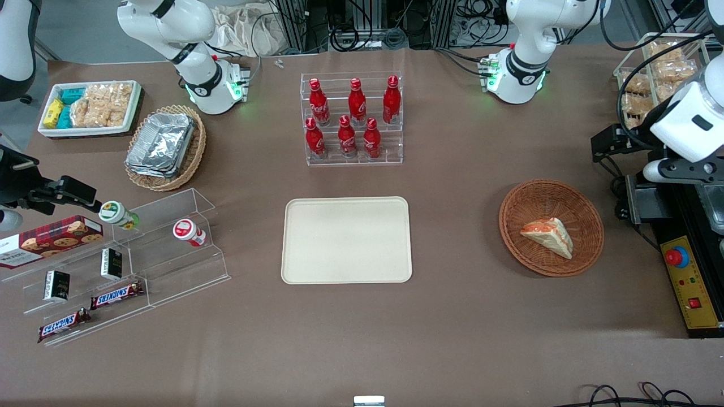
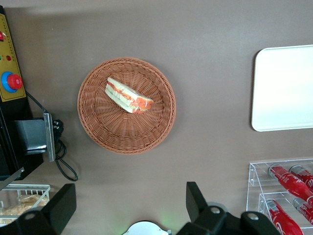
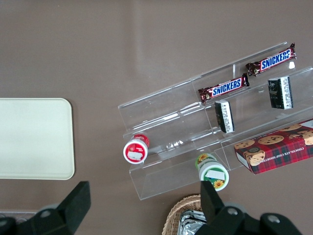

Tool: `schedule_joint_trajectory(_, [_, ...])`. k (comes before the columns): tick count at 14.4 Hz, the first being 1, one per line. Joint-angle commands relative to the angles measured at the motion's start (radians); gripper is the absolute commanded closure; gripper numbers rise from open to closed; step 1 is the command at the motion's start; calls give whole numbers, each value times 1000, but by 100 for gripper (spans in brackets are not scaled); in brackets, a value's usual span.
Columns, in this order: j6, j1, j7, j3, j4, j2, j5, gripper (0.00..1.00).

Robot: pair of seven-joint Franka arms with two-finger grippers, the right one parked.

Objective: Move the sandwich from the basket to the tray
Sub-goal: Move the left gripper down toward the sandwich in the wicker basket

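Observation:
The sandwich (image 1: 547,236) (image 2: 128,96), a pale bread wedge with orange-red filling, lies in the round reddish-brown basket (image 1: 551,195) (image 2: 98,127) toward the working arm's end of the table. The cream tray (image 1: 347,239) (image 2: 283,88) lies flat and bare at the table's middle. My left gripper (image 1: 606,148) (image 2: 129,203) hangs high above the table, farther from the front camera than the basket and apart from it. It is open, fingers (image 2: 195,200) spread wide with nothing between them.
A clear rack of red cola bottles (image 1: 353,121) (image 2: 288,191) stands farther from the front camera than the tray. A yellow control box with a red button (image 1: 690,282) (image 2: 10,81) sits beside the basket. Snack shelves (image 1: 113,260), foil containers (image 1: 164,147) and a white bin (image 1: 90,107) lie toward the parked arm's end.

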Motion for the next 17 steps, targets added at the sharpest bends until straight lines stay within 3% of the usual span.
schedule_joint_trajectory(1, [-8, -3, -23, 7, 4, -4, 0, 0])
schedule_joint_trajectory(4, [-16, 9, -90, 10, -15, 19, 9, 0])
schedule_joint_trajectory(6, [-13, 73, -242, 8, -58, 26, 6, 0])
schedule_joint_trajectory(9, [62, 162, -259, 7, -174, 57, -12, 0])
schedule_joint_trajectory(12, [278, 208, -267, 5, -373, 57, -23, 0])
schedule_joint_trajectory(15, [607, 202, -475, -3, -586, 89, -32, 0])
schedule_joint_trajectory(17, [741, 201, -646, -41, -632, 150, -32, 0])
